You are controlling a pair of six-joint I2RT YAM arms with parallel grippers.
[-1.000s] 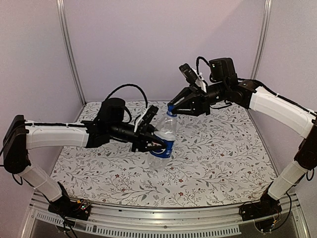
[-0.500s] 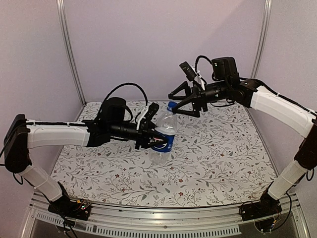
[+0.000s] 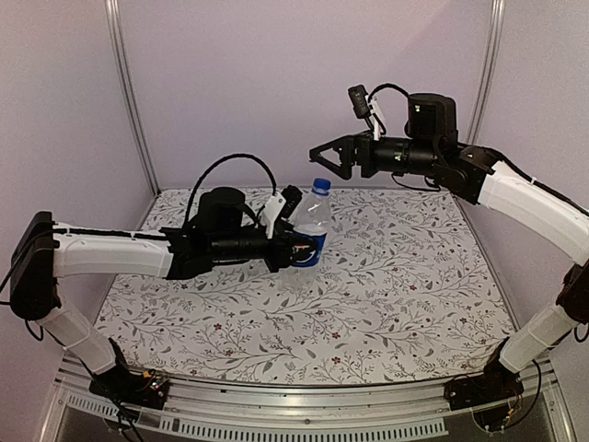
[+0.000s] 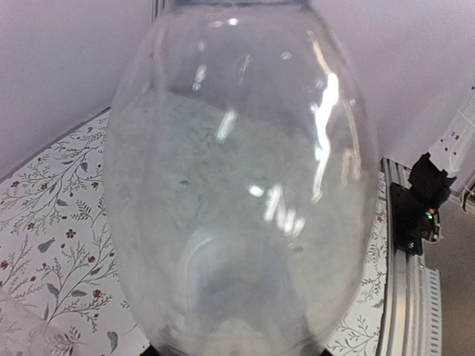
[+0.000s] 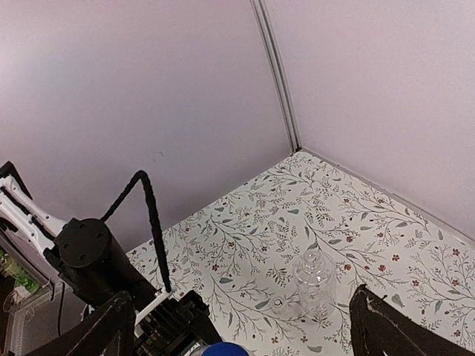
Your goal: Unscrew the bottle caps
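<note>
My left gripper (image 3: 300, 247) is shut on the blue label band of the Pepsi bottle (image 3: 312, 230) and holds it upright above the table. The bright blue cap (image 3: 320, 186) sits on the bottle's neck. In the left wrist view the clear body of the bottle (image 4: 237, 185) fills the frame and hides the fingers. My right gripper (image 3: 329, 159) hangs open above and just right of the blue cap (image 5: 223, 348), touching nothing. The plain bottle (image 5: 315, 278) stands uncapped on the table, with a small clear cap (image 5: 277, 302) lying beside it.
The floral table cover (image 3: 405, 285) runs to lilac walls at the back and sides, with metal posts in the corners (image 3: 129, 101). The left arm's black cable (image 5: 152, 222) loops up above its wrist.
My right gripper opened off the blue cap and rose up and back. The left arm moved the Pepsi bottle back and set it more upright.
</note>
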